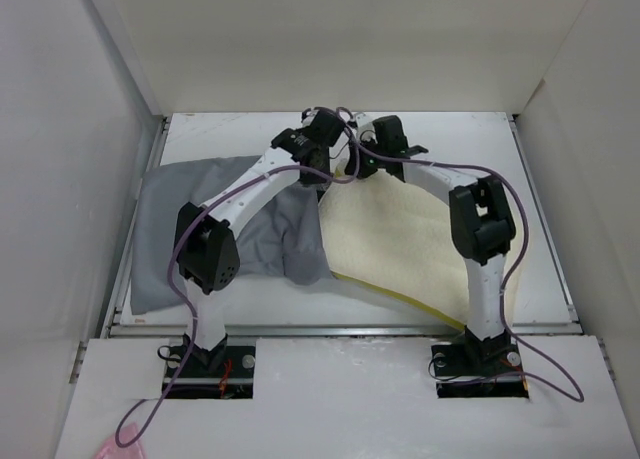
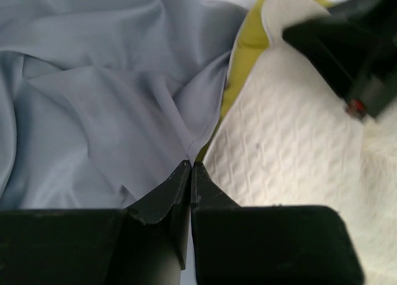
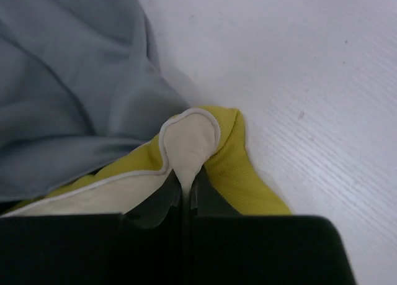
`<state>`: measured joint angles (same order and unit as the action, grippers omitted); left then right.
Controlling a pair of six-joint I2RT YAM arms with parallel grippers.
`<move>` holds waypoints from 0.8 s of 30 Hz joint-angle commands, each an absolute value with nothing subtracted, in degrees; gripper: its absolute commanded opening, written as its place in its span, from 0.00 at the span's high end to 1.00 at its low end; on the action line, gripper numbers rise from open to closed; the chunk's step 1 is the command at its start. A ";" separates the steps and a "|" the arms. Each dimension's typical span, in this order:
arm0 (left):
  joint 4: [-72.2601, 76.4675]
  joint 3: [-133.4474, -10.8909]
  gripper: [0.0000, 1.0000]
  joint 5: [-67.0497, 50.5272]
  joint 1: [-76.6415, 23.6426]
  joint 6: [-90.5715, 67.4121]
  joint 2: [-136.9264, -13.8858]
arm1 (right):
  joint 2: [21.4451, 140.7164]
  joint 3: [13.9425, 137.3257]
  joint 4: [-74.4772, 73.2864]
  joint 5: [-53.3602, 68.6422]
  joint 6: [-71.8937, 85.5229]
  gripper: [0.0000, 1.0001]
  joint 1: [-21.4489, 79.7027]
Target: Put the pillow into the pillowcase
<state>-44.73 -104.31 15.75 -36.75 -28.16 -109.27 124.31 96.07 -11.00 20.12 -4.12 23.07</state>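
Note:
The cream quilted pillow with a yellow edge band lies right of centre on the table. The grey pillowcase lies wrinkled to its left, its right edge lapping the pillow's left side. My left gripper is shut on the pillowcase's edge right beside the pillow. My right gripper is shut on the pillow's far corner, pinching the cream fabric; the yellow band bulges beside it, with the pillowcase to its left. Both grippers are close together at the pillow's far-left corner.
White walls enclose the table on the left, back and right. A metal rail runs along the near table edge. Purple cables loop over both arms.

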 commanded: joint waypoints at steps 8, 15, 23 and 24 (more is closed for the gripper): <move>-46.93 -115.04 1.00 20.12 -35.07 -30.40 -113.99 | 96.08 71.38 5.27 34.62 -3.08 1.00 23.20; -49.31 -123.57 1.00 22.15 -34.54 -32.70 -118.21 | 93.52 63.90 5.98 38.93 -4.73 1.00 32.33; -49.83 -122.97 1.00 19.78 -35.24 -32.08 -116.30 | 99.83 64.85 11.78 42.73 -2.65 1.00 37.00; -49.83 -120.78 1.00 19.78 -36.38 -31.47 -115.24 | 101.15 67.91 11.78 39.58 -2.11 1.00 37.00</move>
